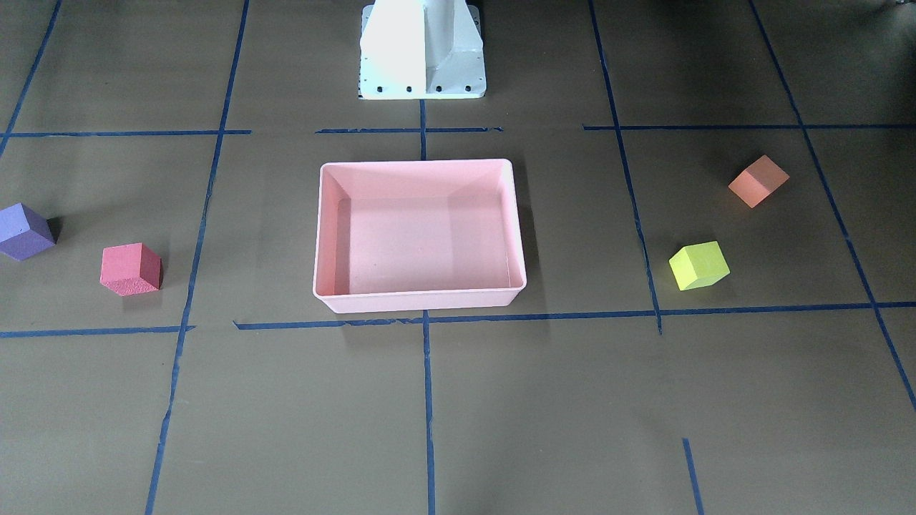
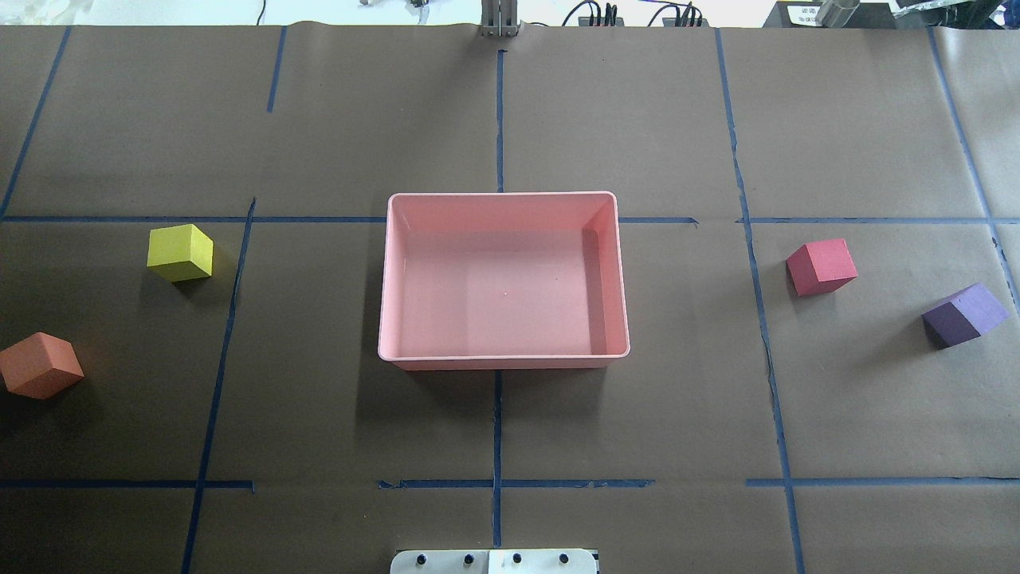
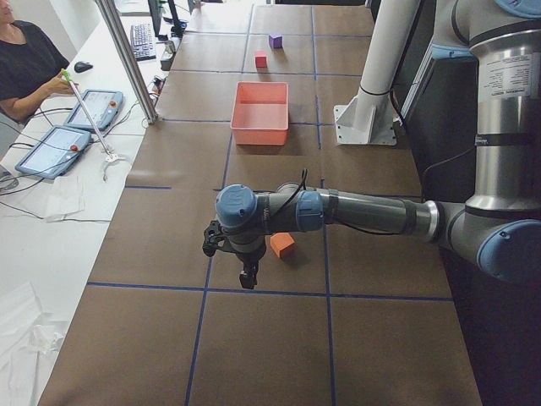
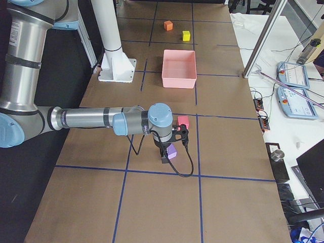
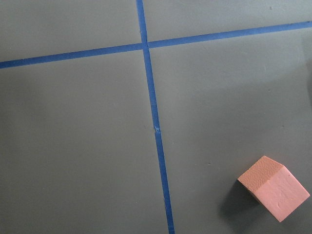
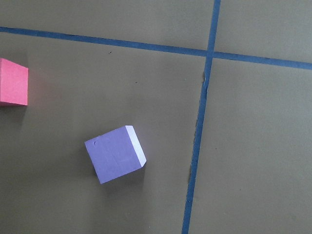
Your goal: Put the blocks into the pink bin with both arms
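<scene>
The pink bin (image 2: 382, 319) sits empty at the table's middle. The yellow-green block (image 2: 180, 253) and the orange block (image 2: 40, 365) lie on my left side. The red block (image 2: 821, 267) and the purple block (image 2: 964, 314) lie on my right side. My left gripper (image 3: 248, 275) shows only in the exterior left view, hovering just beside the orange block (image 3: 282, 244); I cannot tell if it is open. My right gripper (image 4: 163, 159) shows only in the exterior right view, above the table beside the purple block (image 4: 171, 151); I cannot tell its state.
The white pedestal base (image 1: 422, 50) stands behind the bin. Blue tape lines cross the brown table cover. An operator (image 3: 30, 68) sits at a side desk with tablets (image 3: 55, 150) beyond the table's far edge.
</scene>
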